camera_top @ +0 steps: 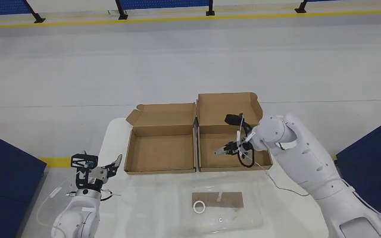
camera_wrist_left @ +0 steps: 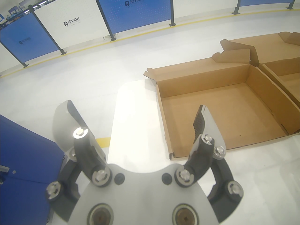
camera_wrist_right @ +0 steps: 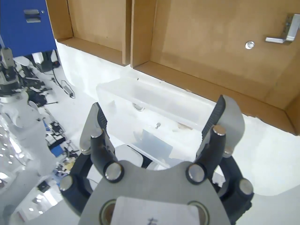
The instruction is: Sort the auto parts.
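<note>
Resting on white table [camera_top: 155, 196], cardboard boxes [camera_top: 159, 149], left gripper [camera_wrist_left: 135, 107] and right gripper [camera_wrist_right: 159, 101] jaws apart, blue partitions [camera_wrist_left: 131, 3] behind.

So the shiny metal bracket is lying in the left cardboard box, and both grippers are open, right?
Not quite. The metal bracket lies in the right cardboard box, not the left one, as the right wrist view shows. The left gripper and right gripper are both open.

We were in an industrial hall, a plant by the look of it: a wide, pale, glossy floor [camera_top: 178, 59] marked with a yellow line [camera_top: 166, 19] and fenced by blue and white partition panels [camera_wrist_left: 131, 5] on black stands [camera_wrist_left: 171, 5], around our white table [camera_wrist_left: 133, 118].
</note>
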Available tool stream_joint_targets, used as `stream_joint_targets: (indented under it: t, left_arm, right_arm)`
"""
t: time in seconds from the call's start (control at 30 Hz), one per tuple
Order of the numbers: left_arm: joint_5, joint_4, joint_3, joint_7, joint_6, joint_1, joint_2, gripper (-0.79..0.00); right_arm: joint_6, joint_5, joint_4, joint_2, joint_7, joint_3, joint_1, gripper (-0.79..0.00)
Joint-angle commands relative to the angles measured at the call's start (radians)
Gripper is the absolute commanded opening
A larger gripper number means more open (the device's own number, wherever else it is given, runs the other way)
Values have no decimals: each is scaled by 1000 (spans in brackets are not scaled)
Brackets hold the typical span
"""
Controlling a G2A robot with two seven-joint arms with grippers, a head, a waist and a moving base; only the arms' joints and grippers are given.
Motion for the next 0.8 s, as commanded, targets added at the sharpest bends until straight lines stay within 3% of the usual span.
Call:
stream_joint_targets:
  t: [0.0, 0.13, 0.27, 0.63, 0.77]
  left_arm:
    - [0, 0, 0, 0, 0, 0, 0, 0]
    - [0, 0, 0, 0, 0, 0, 0, 0]
    - [0, 0, 0, 0, 0, 0, 0, 0]
    - [0, 0, 0, 0, 0, 0, 0, 0]
    - [0, 0, 0, 0, 0, 0, 0, 0]
  right_arm:
    - [0, -37, -71, 9, 40, 5, -9, 0]
    - [-24, -92, -217, 29, 128, 14, -47, 0]
    - [-27, -142, -328, 56, 128, -38, -91, 0]
    - [-24, -171, -334, 63, 128, -60, -92, 0]
    - [-70, -168, -374, 64, 128, -88, -127, 0]
